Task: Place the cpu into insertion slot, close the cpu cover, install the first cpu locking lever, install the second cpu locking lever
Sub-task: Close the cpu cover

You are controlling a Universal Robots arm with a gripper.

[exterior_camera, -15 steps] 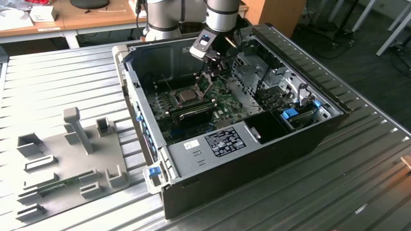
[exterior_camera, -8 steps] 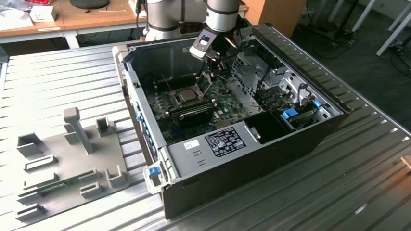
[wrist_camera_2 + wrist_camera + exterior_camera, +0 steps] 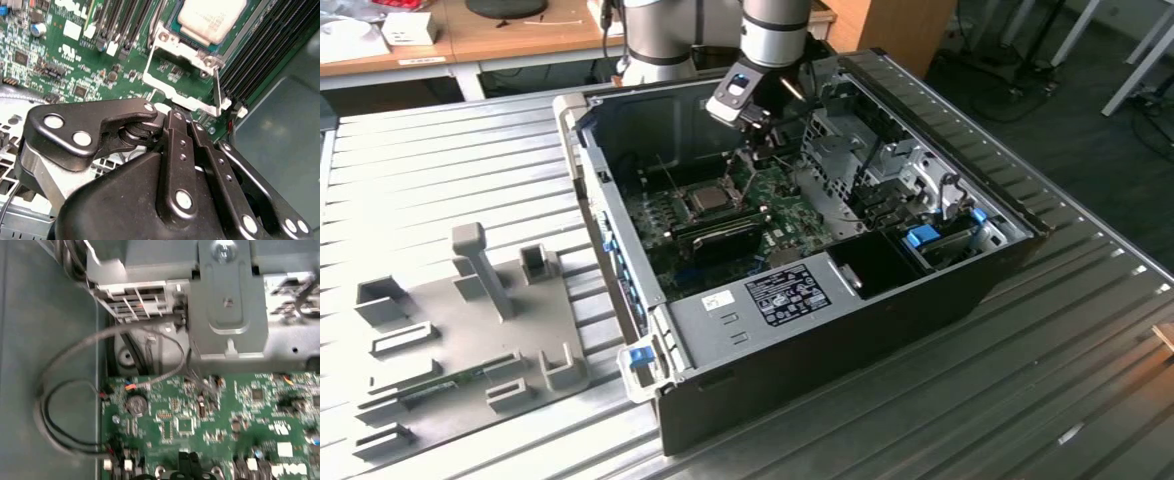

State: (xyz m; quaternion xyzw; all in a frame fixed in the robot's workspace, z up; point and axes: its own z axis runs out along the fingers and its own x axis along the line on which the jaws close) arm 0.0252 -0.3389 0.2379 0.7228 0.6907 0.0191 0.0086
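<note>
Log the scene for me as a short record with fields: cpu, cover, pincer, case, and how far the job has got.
cpu: seated in the slot, pale metal top facing up
cover: swung open, clear of the cpu
pincer: inside the case, low over the board, next to the open cover; contact cannot be told
case: side panel off, lying on the ribbed metal table
progress: cpu placed; cover not yet closed
</note>
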